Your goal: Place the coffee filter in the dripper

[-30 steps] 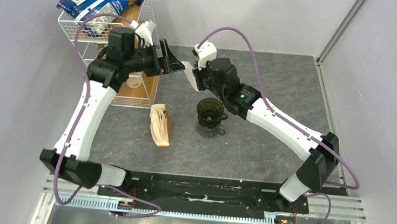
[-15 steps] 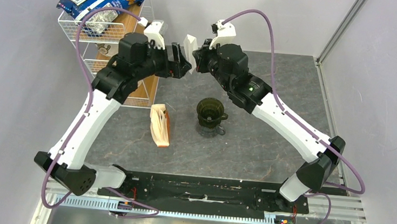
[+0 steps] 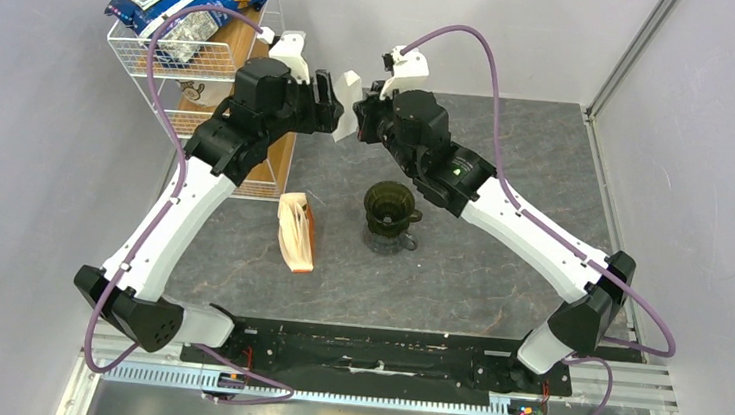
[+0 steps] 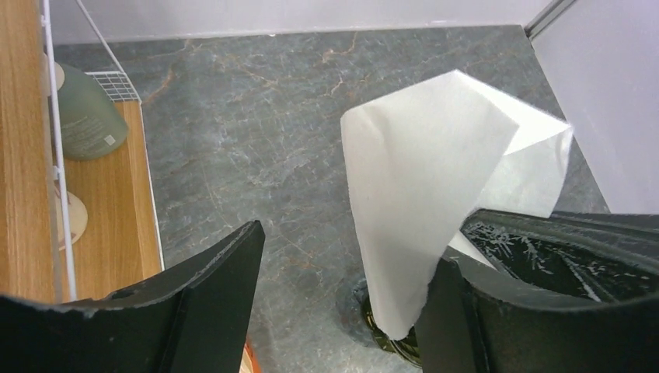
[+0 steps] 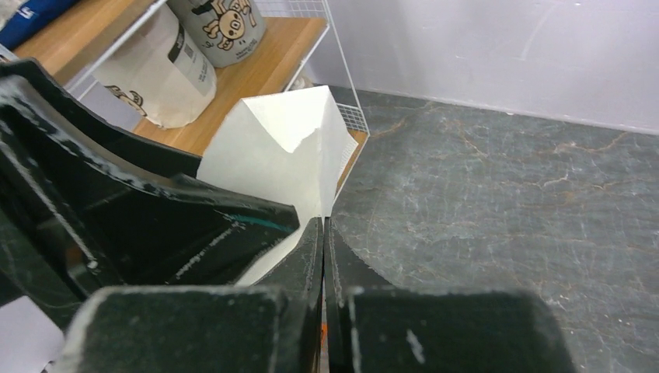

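Observation:
The white coffee filter (image 3: 347,92) hangs in the air above the back of the table, pinched at one edge by my right gripper (image 3: 359,118), which is shut on it. In the right wrist view the filter (image 5: 280,148) sticks out past the closed fingertips (image 5: 315,233). My left gripper (image 3: 329,106) is open, and the filter (image 4: 420,179) hangs between its fingers (image 4: 217,280), close to the right-hand one. The dark olive dripper (image 3: 389,203) sits on a clear glass cup (image 3: 393,238) mid-table, below both grippers; its rim shows in the left wrist view (image 4: 388,342).
The tan, orange-edged packet of filters (image 3: 296,231) stands left of the dripper. A wire rack (image 3: 191,62) with wooden shelves, coffee bags and mugs (image 5: 217,27) stands at the back left, just behind my left arm. Walls close in at the back and sides.
My right gripper has lifted the filter up. My left gripper has turned, and its open fingers now straddle the hanging filter.

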### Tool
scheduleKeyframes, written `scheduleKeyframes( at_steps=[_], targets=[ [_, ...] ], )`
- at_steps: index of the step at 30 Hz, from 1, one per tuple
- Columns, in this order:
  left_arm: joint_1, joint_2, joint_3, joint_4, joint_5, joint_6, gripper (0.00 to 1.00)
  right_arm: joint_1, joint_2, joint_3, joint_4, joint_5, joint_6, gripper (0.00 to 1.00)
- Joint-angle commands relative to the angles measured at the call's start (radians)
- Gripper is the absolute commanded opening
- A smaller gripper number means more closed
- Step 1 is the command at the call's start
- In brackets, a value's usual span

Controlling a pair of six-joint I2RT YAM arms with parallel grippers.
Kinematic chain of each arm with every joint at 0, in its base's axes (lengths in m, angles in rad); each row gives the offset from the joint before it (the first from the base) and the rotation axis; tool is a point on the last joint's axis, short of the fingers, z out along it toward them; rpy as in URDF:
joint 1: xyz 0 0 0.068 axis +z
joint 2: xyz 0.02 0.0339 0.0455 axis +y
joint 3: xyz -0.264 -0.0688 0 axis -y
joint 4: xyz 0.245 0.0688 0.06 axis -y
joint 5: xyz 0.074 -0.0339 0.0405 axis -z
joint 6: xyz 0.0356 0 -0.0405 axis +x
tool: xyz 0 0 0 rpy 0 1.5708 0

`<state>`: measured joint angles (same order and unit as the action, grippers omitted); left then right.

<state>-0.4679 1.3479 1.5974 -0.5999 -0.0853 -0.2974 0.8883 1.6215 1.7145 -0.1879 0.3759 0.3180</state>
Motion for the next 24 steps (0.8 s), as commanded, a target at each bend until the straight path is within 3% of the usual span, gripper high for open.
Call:
scheduleKeyframes(
  at_steps=[1, 5, 10, 16, 24],
  targets=[
    [-0.012, -0.007, 0.019, 0.08, -0.049, 0.036, 0.71, 0.003, -0.009, -0.009, 0.009, 0.049, -0.01, 0.0],
    [-0.012, 0.0, 0.014, 0.098, -0.063, 0.042, 0.62, 0.008, -0.013, -0.009, -0.002, 0.032, -0.006, 0.0],
    [-0.012, 0.002, 0.014, 0.101, -0.09, 0.057, 0.32, 0.007, -0.028, -0.024, -0.015, 0.08, -0.039, 0.0],
    [-0.011, -0.007, 0.015, 0.097, -0.089, 0.049, 0.05, 0.008, -0.042, -0.051, -0.017, 0.11, -0.047, 0.0],
    [-0.011, -0.033, -0.009, 0.093, -0.024, 0.057, 0.02, -0.002, -0.069, -0.098, 0.003, 0.077, -0.077, 0.03]
  ],
)
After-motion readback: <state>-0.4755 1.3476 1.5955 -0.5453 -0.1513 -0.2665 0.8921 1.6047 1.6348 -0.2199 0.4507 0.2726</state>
